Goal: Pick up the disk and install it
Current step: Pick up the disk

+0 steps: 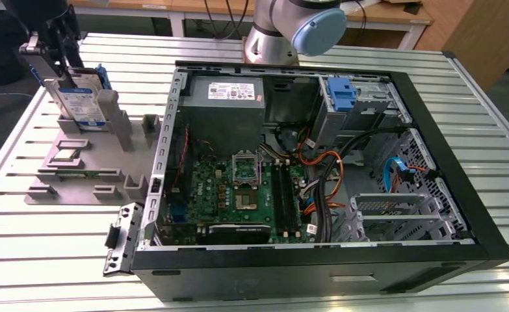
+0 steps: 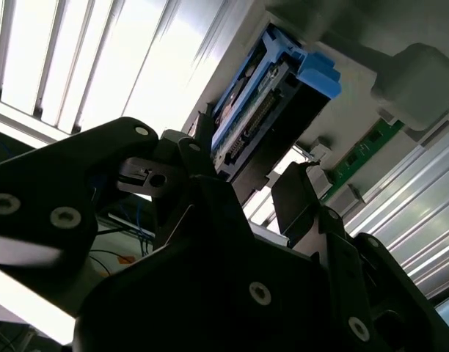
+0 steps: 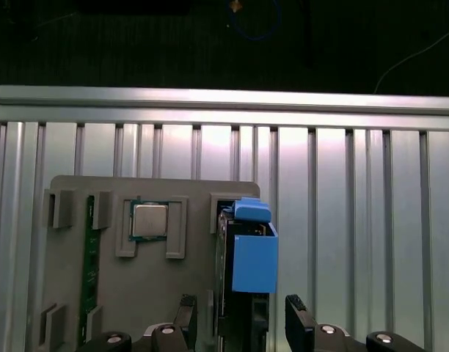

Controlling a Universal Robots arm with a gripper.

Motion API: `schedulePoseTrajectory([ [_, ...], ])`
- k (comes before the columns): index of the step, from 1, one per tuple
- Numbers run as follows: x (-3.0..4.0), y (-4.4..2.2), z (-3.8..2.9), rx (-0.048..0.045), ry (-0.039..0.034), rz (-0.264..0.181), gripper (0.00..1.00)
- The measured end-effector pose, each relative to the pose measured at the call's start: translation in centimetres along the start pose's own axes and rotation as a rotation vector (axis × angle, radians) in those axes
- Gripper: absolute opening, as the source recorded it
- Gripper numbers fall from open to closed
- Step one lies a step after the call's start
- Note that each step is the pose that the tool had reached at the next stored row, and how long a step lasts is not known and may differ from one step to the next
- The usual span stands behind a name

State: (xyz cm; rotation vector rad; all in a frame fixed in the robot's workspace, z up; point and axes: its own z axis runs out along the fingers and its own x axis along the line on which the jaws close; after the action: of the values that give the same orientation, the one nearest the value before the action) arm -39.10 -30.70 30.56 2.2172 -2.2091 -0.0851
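My claw (image 3: 239,306) hangs released, its matte black fingers (image 3: 188,312) flanking the disk (image 3: 252,265) with a sliver of gap on each side. The disk stands on edge in a slot of the grey plastic holder (image 3: 188,282), a flat silver body with blue rails. In the same holder lie a square metal-lidded chip (image 3: 149,220) and a thin green memory stick (image 3: 86,271). Under the holder runs the ribbed aluminium counter (image 1: 28,260). Beside the holder lies the open black computer case (image 1: 490,214).
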Motion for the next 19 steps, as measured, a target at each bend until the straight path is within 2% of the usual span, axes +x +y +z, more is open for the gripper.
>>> schedulePoseTrajectory([
  [4, 0.01, -0.01, 0.22, -0.0001, 0.0, 0.0, 0.59],
  [13, 0.01, -0.01, 0.24, 0.0001, 0.0, 0.0, 0.59],
  [14, 0.01, -0.01, 0.24, 0.0, 0.0, 0.0, 0.58],
  [15, 0.01, -0.01, 0.24, 0.0, 0.0, 0.0, 0.51],
  [17, 0.01, -0.01, 0.24, 0.0001, 0.0, 0.0, 0.51],
  [18, 0.01, -0.01, 0.24, 0.0, 0.0, 0.0, 0.45],
  [19, 0.01, -0.01, 0.25, 0.0, 0.0, 0.0, 0.45],
])
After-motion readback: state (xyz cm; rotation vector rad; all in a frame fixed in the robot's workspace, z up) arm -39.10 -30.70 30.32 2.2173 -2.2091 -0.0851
